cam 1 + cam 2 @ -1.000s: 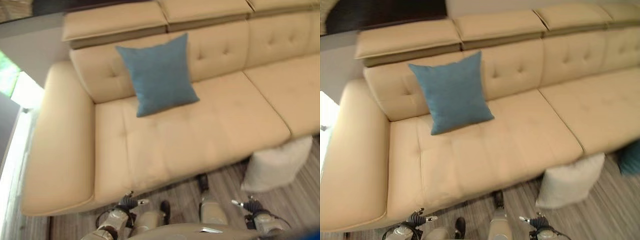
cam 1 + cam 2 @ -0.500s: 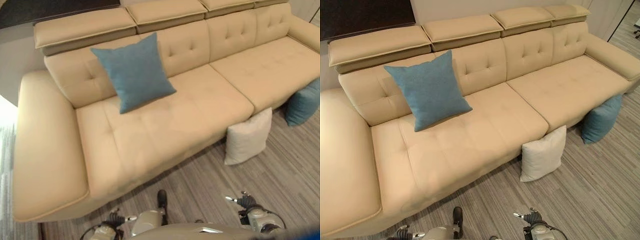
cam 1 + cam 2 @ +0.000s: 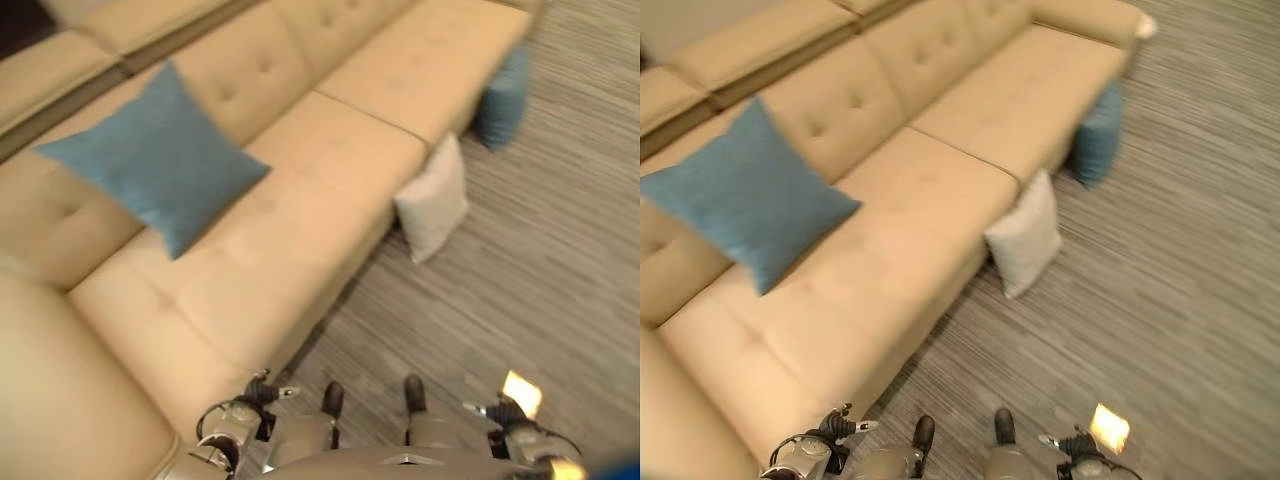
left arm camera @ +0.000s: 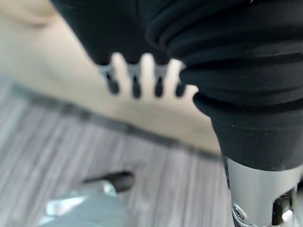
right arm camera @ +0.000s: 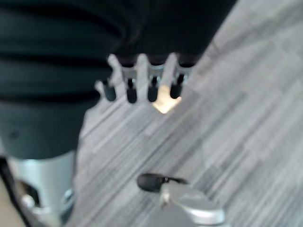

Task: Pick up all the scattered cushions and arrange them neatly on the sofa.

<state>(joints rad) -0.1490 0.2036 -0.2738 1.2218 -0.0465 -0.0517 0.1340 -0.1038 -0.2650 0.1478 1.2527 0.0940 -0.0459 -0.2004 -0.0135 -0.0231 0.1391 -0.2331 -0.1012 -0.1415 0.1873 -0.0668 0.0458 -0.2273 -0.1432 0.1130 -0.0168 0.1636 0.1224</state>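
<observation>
Here white cushion leans against sofa front edge.

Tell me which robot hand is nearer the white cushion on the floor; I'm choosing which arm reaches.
Right, narrowly. The right robot hand hangs low, below and slightly right of the white cushion; the left robot hand is farther left, by the sofa front.

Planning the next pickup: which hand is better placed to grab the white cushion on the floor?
Probably the right hand: the white cushion leans against the sofa front, ahead on the robot's right. The left hand hangs by the sofa edge.
</observation>
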